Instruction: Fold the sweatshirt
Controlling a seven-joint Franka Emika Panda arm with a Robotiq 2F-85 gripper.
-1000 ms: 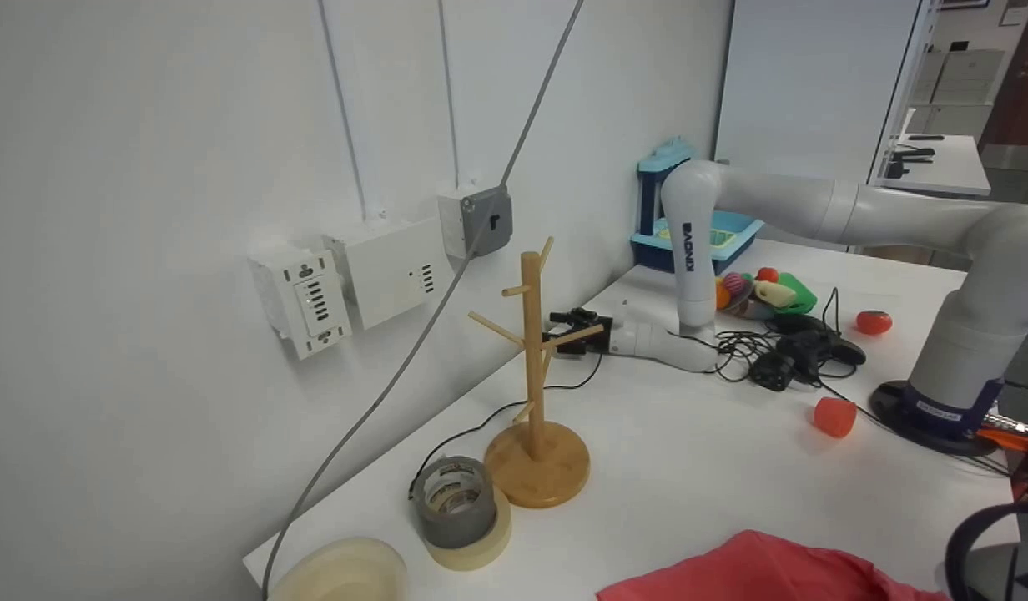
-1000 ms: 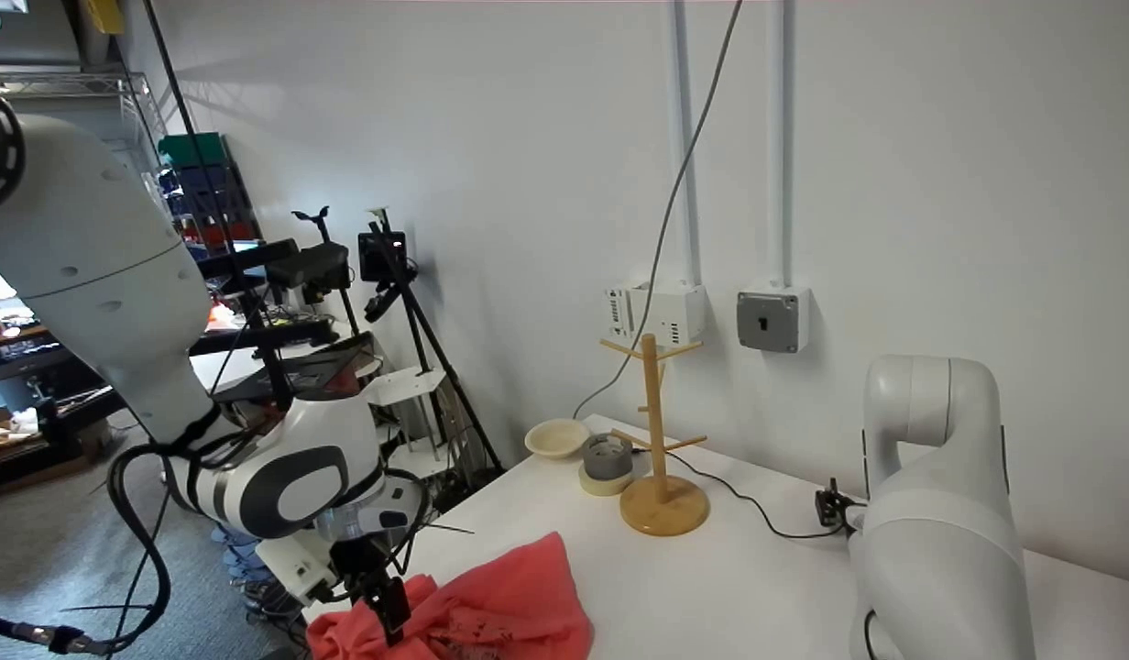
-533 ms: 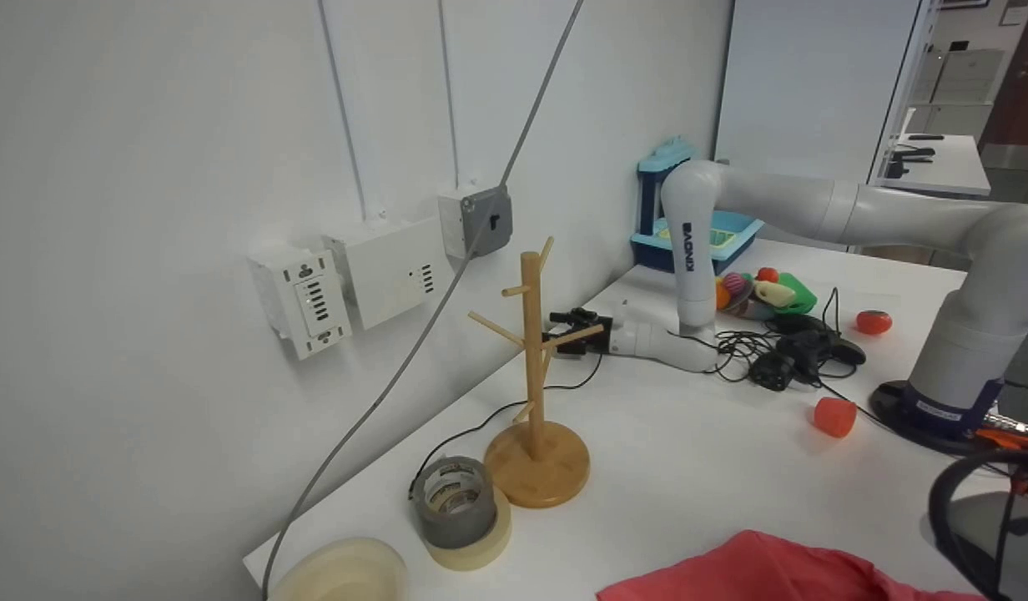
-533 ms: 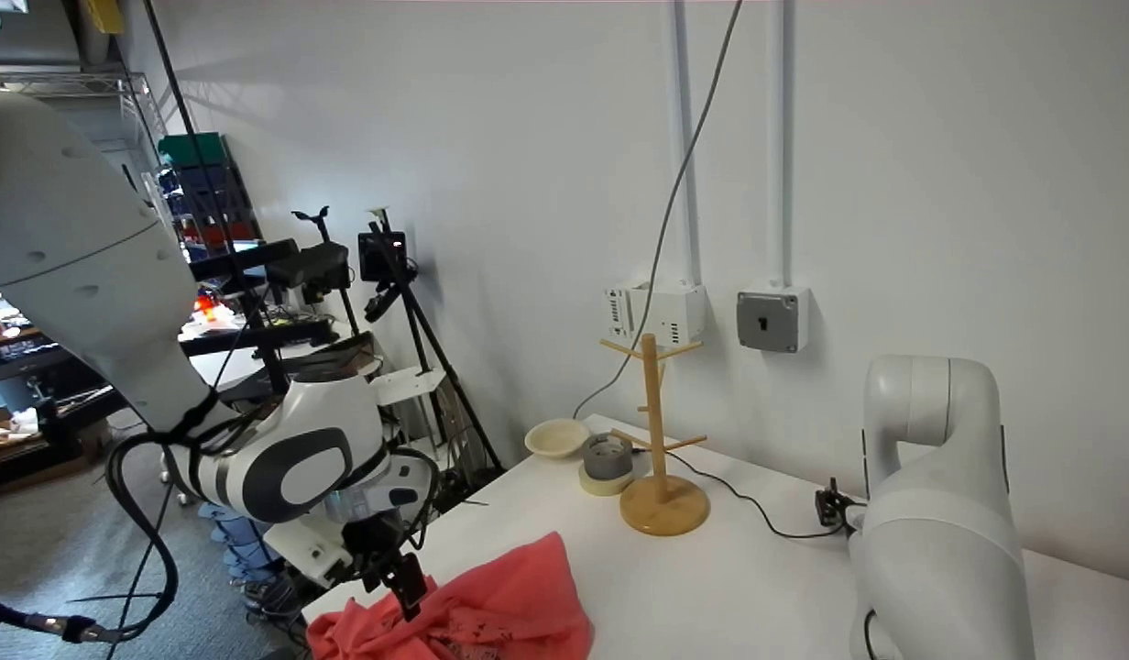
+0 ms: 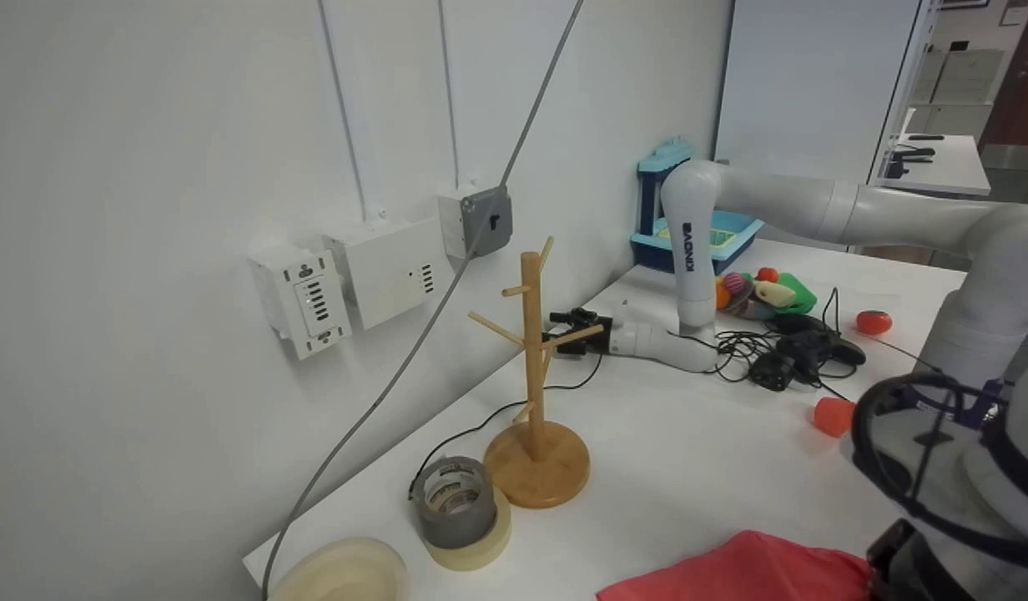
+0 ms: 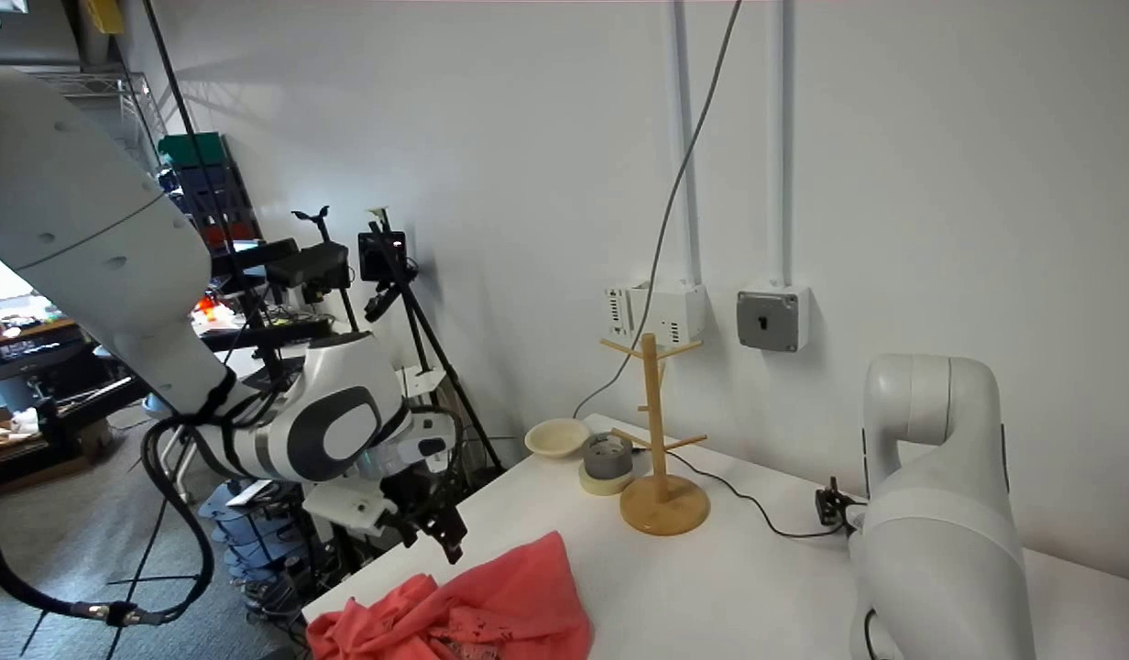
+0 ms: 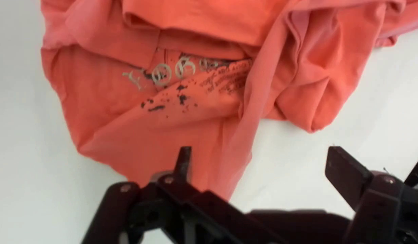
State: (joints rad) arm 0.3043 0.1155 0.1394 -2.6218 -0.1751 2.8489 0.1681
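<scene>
White wall [image 6: 528,183] is rising behind a white table [image 6: 729,559] in both exterior views. The coral-red sweatshirt [image 6: 519,596] is lying crumpled on the table, lower left of centre in an exterior view; in the wrist view it is filling the upper middle, dark print and pale lettering showing among folds. The hand [image 7: 260,159] is hanging above the table, its fingers standing wide apart. A wooden stand [image 6: 657,440] is standing upright, just beside a grey tape roll [image 6: 608,465] that is resting on a beige tape roll [image 6: 605,487]. A bowl [image 6: 556,449] is sitting near both. A second robot arm [image 6: 940,550] is occupying the lower right.
</scene>
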